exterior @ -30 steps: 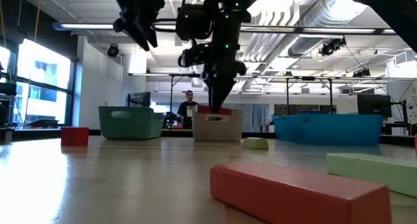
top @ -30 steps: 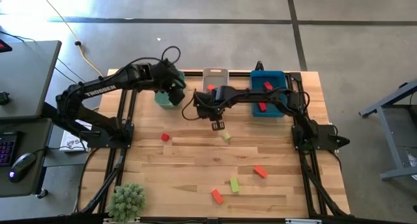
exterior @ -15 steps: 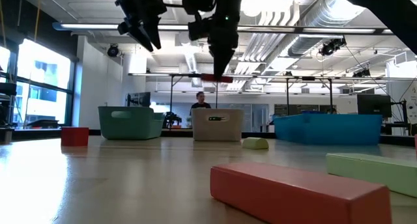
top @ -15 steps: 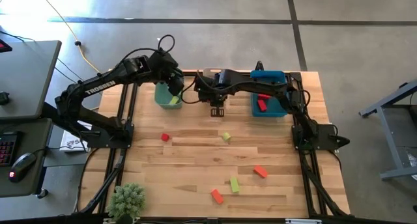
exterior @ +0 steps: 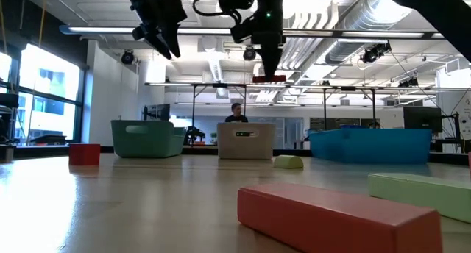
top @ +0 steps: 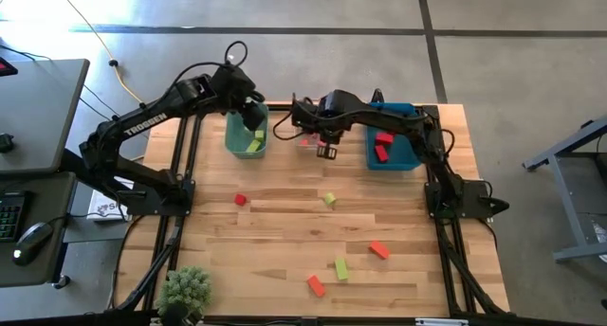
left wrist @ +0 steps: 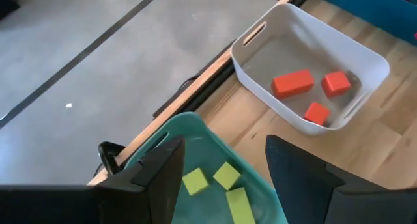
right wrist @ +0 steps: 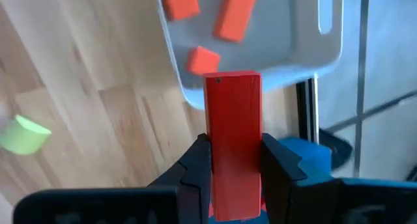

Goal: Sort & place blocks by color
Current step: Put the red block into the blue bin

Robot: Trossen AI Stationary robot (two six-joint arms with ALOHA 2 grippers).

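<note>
My right gripper (top: 325, 153) is shut on a deep red bar (right wrist: 233, 120) and hangs high above the table between the white bin (right wrist: 260, 61) and the blue bin (top: 394, 148). In the low view the bar (exterior: 269, 79) shows just under the fingers. The white bin holds three orange-red blocks (left wrist: 293, 83). My left gripper (top: 254, 117) is open above the green bin (left wrist: 195, 152), which holds yellow-green blocks (left wrist: 226, 175). Loose blocks rest flat on the table: a red cube (top: 241, 200), a yellow-green piece (top: 328, 200), and others near the near edge. My right gripper pinches the deep red bar between its two fingers (right wrist: 202, 165), which lie across it on its two long sides (right wrist: 221, 159). The fingers come from above, pointing down. The bar is lifted clear of the table and sits level under them.
An orange-red block (top: 379, 250), a yellow-green bar (top: 340, 268) and an orange-red bar (top: 316, 286) lie toward the near edge. A small plant (top: 185, 290) stands at the near left corner. Deep red blocks (top: 382, 146) lie in the blue bin. A person (exterior: 236, 113) shows beyond the table.
My right gripper, shut on the red bar, has risen from just above the table to well above the bins and moved toward the far edge and slightly right, toward the blue bin. My left gripper has drifted a little toward the far edge above the green bin.
</note>
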